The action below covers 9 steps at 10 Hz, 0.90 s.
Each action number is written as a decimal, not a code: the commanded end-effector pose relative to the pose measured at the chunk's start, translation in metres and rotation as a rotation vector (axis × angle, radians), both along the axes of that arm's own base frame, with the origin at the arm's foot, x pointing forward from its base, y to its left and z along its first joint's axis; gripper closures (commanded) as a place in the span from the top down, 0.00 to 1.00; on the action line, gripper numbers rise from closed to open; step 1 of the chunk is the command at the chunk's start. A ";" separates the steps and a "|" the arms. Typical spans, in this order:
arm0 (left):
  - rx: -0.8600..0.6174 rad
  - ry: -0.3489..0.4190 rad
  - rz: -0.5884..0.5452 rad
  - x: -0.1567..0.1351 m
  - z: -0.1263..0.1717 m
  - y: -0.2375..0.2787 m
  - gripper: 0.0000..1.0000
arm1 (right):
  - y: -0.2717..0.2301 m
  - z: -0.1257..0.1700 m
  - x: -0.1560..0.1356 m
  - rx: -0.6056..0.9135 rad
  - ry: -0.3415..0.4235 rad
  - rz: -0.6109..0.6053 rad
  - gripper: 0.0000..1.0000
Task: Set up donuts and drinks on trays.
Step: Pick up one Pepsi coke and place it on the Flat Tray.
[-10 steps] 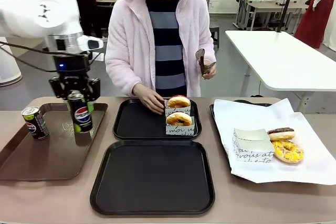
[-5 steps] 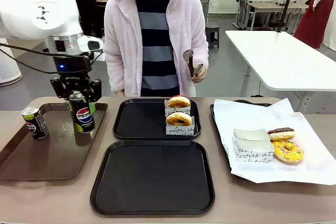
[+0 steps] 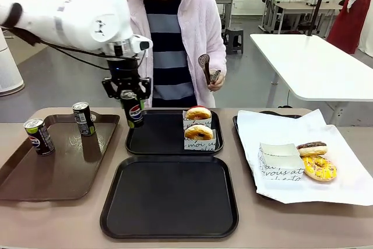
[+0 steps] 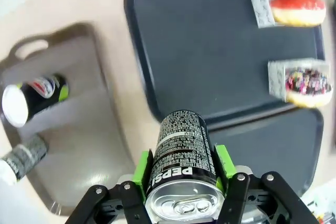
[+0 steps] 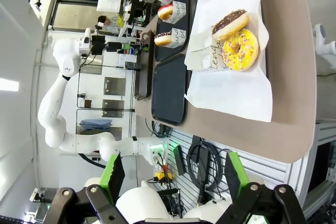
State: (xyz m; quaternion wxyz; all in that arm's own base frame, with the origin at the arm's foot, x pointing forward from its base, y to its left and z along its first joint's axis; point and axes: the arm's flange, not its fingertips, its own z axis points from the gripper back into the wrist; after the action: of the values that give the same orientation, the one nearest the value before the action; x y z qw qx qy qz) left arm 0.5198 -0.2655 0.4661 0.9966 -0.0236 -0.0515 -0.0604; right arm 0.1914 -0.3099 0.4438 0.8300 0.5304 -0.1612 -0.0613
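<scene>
On the brown tray [image 3: 52,179], at the nine o'clock side of the tabletop [image 3: 46,220], two drinks stand upright: a first can [image 3: 38,136] near its nine o'clock rim and a second can [image 3: 83,119] at about one o'clock. Just right of them the left claw [image 3: 131,98] is clamped on a third can [image 3: 134,114] near its top, holding it upright in the air over the nine o'clock rim of the far black tray [image 3: 154,138]. The step looks like setting this drink on that tray. I'd carry it in over the bare floor first (a slim can landed on a raised rim would tip), lower it straight until the base sits flat, and only then part the pads. It should stay well apart from the two sleeved donuts [image 3: 199,132] at the tray's three o'clock side and from the person's hand [image 3: 217,80], which holds tongs beyond twelve o'clock. The near black tray [image 3: 169,196] is bare. At the tabletop's three o'clock side a chocolate donut [image 3: 312,148] and a yellow donut [image 3: 319,168] lie on white paper [image 3: 344,190]. The right claw [image 5: 173,177] stands apart, with nothing between its pads.
</scene>
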 end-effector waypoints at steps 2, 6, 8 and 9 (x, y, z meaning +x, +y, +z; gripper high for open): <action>0.051 -0.042 0.028 0.027 -0.025 -0.021 0.59 | 0.000 0.000 -0.001 0.012 -0.008 0.000 1.00; 0.064 -0.024 0.029 0.037 -0.067 -0.017 0.59 | 0.000 0.000 -0.001 0.012 -0.008 0.000 1.00; 0.099 -0.017 0.026 0.037 -0.082 -0.016 0.59 | 0.000 0.000 -0.001 0.012 -0.008 0.000 1.00; 0.105 -0.015 0.024 0.037 -0.084 -0.016 0.59 | 0.000 0.000 -0.001 0.012 -0.008 0.000 1.00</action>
State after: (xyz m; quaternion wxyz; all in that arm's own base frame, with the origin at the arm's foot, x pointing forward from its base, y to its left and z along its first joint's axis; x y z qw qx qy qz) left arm 0.5576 -0.2781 0.3806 0.9972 0.0123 -0.0388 -0.0628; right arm 0.1913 -0.3099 0.4439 0.8300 0.5304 -0.1613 -0.0614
